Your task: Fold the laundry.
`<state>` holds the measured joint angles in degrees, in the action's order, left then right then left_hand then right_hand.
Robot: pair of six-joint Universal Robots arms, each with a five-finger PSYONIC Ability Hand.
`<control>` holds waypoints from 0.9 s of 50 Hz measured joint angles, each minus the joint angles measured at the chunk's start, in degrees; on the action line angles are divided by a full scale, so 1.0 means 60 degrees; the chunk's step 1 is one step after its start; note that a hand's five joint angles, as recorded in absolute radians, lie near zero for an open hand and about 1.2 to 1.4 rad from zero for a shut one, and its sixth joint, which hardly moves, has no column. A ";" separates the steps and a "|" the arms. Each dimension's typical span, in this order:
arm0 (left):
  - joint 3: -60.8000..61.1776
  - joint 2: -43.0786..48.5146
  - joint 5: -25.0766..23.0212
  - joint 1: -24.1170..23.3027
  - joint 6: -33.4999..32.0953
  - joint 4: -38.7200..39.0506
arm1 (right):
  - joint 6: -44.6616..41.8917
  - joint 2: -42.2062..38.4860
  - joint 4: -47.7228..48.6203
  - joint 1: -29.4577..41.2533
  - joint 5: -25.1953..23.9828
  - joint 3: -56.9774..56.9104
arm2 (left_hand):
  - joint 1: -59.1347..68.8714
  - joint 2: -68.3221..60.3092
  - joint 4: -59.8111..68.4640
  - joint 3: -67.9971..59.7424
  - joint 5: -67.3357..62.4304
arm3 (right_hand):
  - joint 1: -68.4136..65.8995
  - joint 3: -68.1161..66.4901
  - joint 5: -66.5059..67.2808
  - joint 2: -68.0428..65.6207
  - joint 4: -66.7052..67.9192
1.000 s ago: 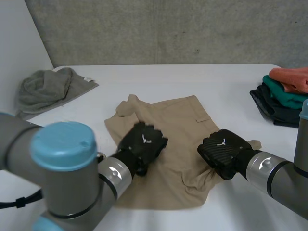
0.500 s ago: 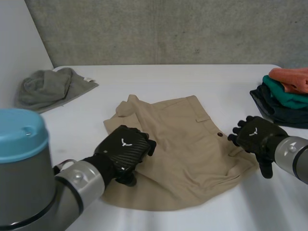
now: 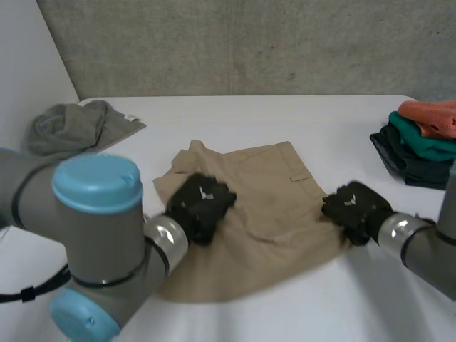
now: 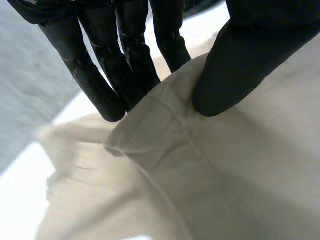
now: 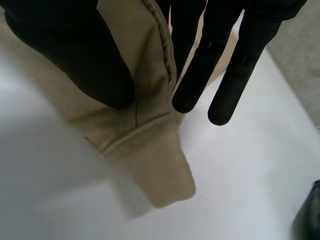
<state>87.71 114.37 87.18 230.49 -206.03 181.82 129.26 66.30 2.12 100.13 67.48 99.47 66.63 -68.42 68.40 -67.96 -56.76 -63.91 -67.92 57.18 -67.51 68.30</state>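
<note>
Shorts (image 3: 278,221) lie rumpled at table (image 3: 235,117) centre, no fold made yet. L hand (image 3: 199,204) pinches a fold on their left side, R hand (image 3: 354,206) pinches the right hem. Stack (image 3: 420,139) looks done; grey garment (image 3: 75,128) still to do.

Site read as robotics lab/test cell: bare concrete wall (image 3: 249,43) behind white table (image 3: 235,117), plain white panel (image 3: 28,57) beside table, robot arms (image 3: 92,235) at table's near edge, folded clothes stack (image 3: 420,139) on table.
</note>
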 measured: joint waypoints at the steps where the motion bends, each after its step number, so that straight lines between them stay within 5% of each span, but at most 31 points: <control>1: -0.0296 -0.0120 0.0066 0.0148 -0.0060 0.0062 | 0.0173 -0.0079 -0.0071 0.0221 0.0138 -0.0493 | 0.0000 0.0000 0.0002 0.0000 0.0000 | 0.0000 -0.0006 0.0023 0.0000 0.0018; 11: -0.4777 -0.0514 0.0095 0.1737 -0.0794 0.0347 | 0.1666 -0.0325 0.0321 0.1807 0.1887 -0.6030 | 0.0000 -0.0020 0.0008 -0.0030 0.0000 | 0.0000 -0.0013 0.0024 -0.0001 0.0034; 17: -0.8303 -0.0341 0.0261 0.2650 -0.0555 0.1002 | 0.2422 -0.0739 0.2617 0.2561 0.2795 -0.9166 | 0.0000 -0.0023 0.0011 -0.0031 0.0000 | 0.0000 -0.0014 0.0125 -0.0013 0.0037; 22: -0.9186 -0.0343 0.0270 0.3150 0.0032 0.1456 | 0.2385 -0.0980 0.3989 0.2922 0.2903 -0.9854 | 0.0001 -0.0024 0.0012 -0.0031 0.0000 | 0.0000 -0.0014 0.0235 -0.0013 0.0037; 28: -0.7663 -0.0691 -0.0204 0.3544 0.0811 0.1460 | 0.2184 -0.1140 0.4085 0.2969 0.2712 -0.9312 | 0.0000 -0.0024 0.0012 -0.0031 0.0000 | 0.0000 -0.0015 0.0234 -0.0013 0.0040; 38: -0.2153 -0.1005 -0.2111 0.3397 0.1530 0.2049 | 0.1990 -0.1796 0.3285 0.2807 0.2066 -0.6167 | 0.0001 -0.0045 0.0039 -0.0049 0.0000 | 0.0000 -0.0058 0.0276 -0.0013 0.0066; 45: 0.0188 -0.0445 -0.2120 0.3021 0.1277 0.2191 | 0.1223 -0.2489 0.1978 0.2761 0.2022 -0.4417 | 0.0001 -0.0046 0.0041 -0.0049 0.0000 | 0.0000 -0.0059 0.0276 -0.0013 0.0067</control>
<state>88.84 111.70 74.46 248.62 -198.37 194.97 136.60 51.37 13.99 116.70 79.62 72.97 66.63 -68.69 68.64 -68.25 -56.76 -63.91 -68.27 58.84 -67.59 68.70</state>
